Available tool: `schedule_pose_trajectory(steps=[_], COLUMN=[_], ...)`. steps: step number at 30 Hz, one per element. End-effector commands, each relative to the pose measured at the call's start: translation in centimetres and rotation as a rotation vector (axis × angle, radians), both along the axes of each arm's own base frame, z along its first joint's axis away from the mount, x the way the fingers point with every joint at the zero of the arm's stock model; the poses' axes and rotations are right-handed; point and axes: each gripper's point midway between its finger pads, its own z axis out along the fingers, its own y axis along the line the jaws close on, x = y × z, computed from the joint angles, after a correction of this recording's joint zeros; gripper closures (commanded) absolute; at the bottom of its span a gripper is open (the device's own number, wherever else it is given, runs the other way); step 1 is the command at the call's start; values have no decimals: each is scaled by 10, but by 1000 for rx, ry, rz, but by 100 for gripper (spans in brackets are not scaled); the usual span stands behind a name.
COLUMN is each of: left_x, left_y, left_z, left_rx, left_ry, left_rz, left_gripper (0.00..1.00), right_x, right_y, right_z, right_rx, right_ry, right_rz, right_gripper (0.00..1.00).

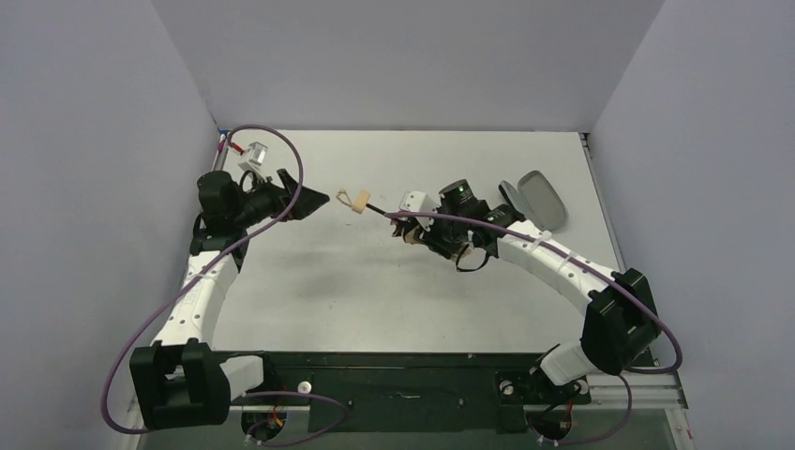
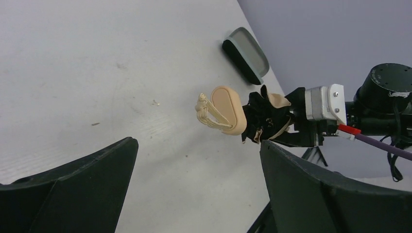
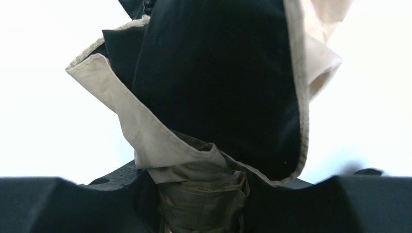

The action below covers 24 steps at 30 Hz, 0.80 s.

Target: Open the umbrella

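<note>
Holding: the right gripper [image 3: 201, 196] is clamped on the umbrella [image 3: 214, 87], with bunched tan fabric pinched between its two fingers.
Canopy [image 2: 265, 119]: folded and wrinkled, its black underside folds and tan edges spilling out ahead of the fingers.
Shaft [image 1: 380, 211]: thin and black, bare between the canopy and the handle.
Handle [image 1: 353, 200]: small, tan and oval with a tan cord looped on it; this is the free end.
Long axis: in the top view it runs across the table [image 1: 375, 300] from the right gripper toward the left arm, angled a little toward the far wall.
Pointing: the handle end aims at the left gripper [image 1: 314, 202], while the canopy end sits back in the right gripper.
Place: in the air over the middle of the table, between the two grippers.
Left gripper: its fingers are spread wide with nothing between them; it faces the handle, near it but apart.
Case [image 1: 542, 199]: grey, oval and dark-rimmed, lying on the table beyond the right arm, toward the right wall.
</note>
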Motion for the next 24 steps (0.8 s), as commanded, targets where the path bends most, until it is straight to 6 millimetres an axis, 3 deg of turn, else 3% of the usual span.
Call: schedule_pose_trajectory(steps=[1,6,7,11,14,20,22,24], left_x=[-2,-7,-10,-14,-13,-9,-9,-8], left_y=[-27,-44,-49,-66,-69,-66,-67,-66], left_z=[53,42,35,37,32,36,38,42], left_rx=[-164,-261,-281,-294,-294,-352,-361,-357], left_ry=[-20,53,87,80,108,125,120,109], left_rz=[-73,-62,-67,-84,-70,-56,-60,-60], left_gripper=[3,3,3,3,3,43,68,84], right_x=[15,11,9,4,3,-1,-3,-4], right_y=[42,60,63,72,72,67,64,60], right_z=[64,94,96,104,107,104,100,97], right_rx=[162,214,218,226,226,215,206,200], right_ry=[-150,-215,-219,-238,-251,-254,-249,-246], right_rz=[19,42,47,71,75,79,74,68], right_gripper=[100,100,100,100,100,100,100,100])
